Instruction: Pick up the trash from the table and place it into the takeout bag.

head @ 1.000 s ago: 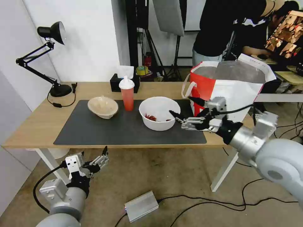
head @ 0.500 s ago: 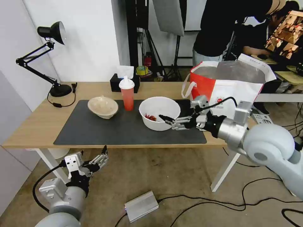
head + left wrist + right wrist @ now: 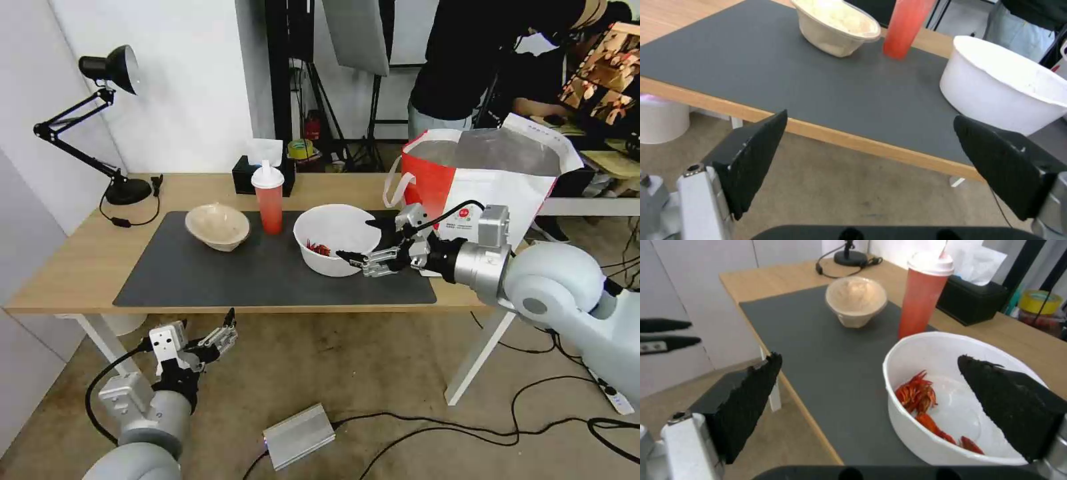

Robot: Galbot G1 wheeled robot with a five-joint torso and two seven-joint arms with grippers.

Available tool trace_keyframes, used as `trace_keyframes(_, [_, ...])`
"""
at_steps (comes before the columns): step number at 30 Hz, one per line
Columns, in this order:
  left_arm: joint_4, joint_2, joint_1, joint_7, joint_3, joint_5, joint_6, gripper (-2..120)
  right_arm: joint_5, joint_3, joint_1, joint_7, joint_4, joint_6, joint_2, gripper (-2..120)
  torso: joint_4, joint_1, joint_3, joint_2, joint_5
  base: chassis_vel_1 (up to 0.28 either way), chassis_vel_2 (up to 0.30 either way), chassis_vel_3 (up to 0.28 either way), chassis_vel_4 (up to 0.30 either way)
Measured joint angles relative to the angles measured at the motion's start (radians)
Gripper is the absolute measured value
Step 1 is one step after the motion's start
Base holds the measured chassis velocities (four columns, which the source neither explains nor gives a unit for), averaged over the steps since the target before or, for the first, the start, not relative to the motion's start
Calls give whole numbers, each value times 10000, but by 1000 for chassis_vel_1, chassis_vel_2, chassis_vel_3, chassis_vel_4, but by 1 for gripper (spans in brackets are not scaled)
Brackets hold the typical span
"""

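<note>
The trash stands on the dark mat (image 3: 233,273) of the table (image 3: 80,260): a beige bowl (image 3: 217,227) (image 3: 856,301) (image 3: 835,23), a red lidded cup (image 3: 270,203) (image 3: 920,296) (image 3: 906,30) and a big white bowl (image 3: 327,233) (image 3: 951,406) (image 3: 996,90) holding red scraps (image 3: 918,395). My right gripper (image 3: 365,240) (image 3: 870,357) is open at the white bowl's right rim, one finger over its inside, the other outside its near wall. The takeout bag (image 3: 493,187) stands open at the table's right end. My left gripper (image 3: 223,333) (image 3: 870,116) hangs open in front of the table's front edge, above table height.
A black tissue box (image 3: 245,175) sits behind the cup and a desk lamp (image 3: 110,133) at the back left. On the floor lie a silver box (image 3: 299,437) and cables (image 3: 467,427). A person stands behind the bag.
My right gripper has moved left from in front of the bag to the white bowl's right rim, still open. The left arm shifted slightly.
</note>
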Motion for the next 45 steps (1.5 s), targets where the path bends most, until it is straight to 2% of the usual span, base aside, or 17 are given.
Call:
trace_keyframes(13, [-43,-122,19,86,5,49,14,100,-768,-1272,1272,-761,-1234,-78,567,100,0,0,0,1,0,0,0,0,0])
trace_keyframes(26, [-46,-222,77,109,65,219,17,100,-1624,-2089,2239,-1534,-2139,99,887,100,0,-1,0,1,0,0,0,0,0])
trace_keyframes(33, [-27,-276,106,113,65,312,18,100,-1662,-2616,2790,-1626,-2547,81,998,100,0,-1,0,1,0,0,0,0,0])
trace_keyframes(41, [-134,-456,207,137,63,471,29,100,-1644,-3731,3904,-1824,-3149,47,1096,100,0,-1,0,1,0,0,0,0,0])
trace_keyframes(45, [-144,-466,269,140,41,506,29,100,-1635,-3909,4108,-1902,-3275,30,1202,100,0,-1,0,1,-1,0,0,0,0])
